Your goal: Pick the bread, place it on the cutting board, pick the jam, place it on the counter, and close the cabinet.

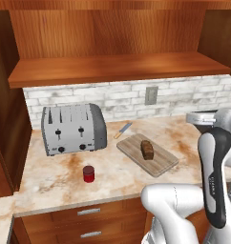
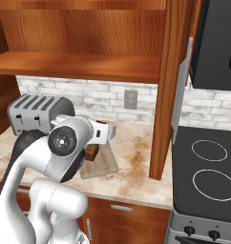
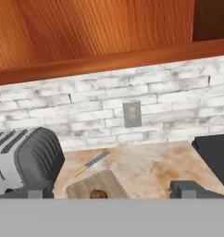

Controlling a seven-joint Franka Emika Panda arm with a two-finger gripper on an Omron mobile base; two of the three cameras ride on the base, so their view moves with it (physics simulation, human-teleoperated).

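Dark bread (image 1: 147, 149) lies on the cutting board (image 1: 160, 164). Red jam (image 1: 89, 174) stands on the counter (image 1: 55, 183) at the board's eight o'clock. The claw (image 3: 112, 190) gapes wide, holding nothing.

Home kitchen, rendered. Evidence: marbled stone counter (image 1: 65, 183) over wooden drawers (image 1: 89, 212), white brick backsplash (image 1: 112, 97) with wall outlet (image 1: 151, 95), silver four-slot toaster (image 1: 73, 128), cutting board (image 1: 160, 159) carrying bread (image 1: 147, 149), knife (image 1: 122, 130), jam (image 1: 89, 174), open wood cabinet (image 1: 108, 47), black glass stovetop (image 2: 208, 171).
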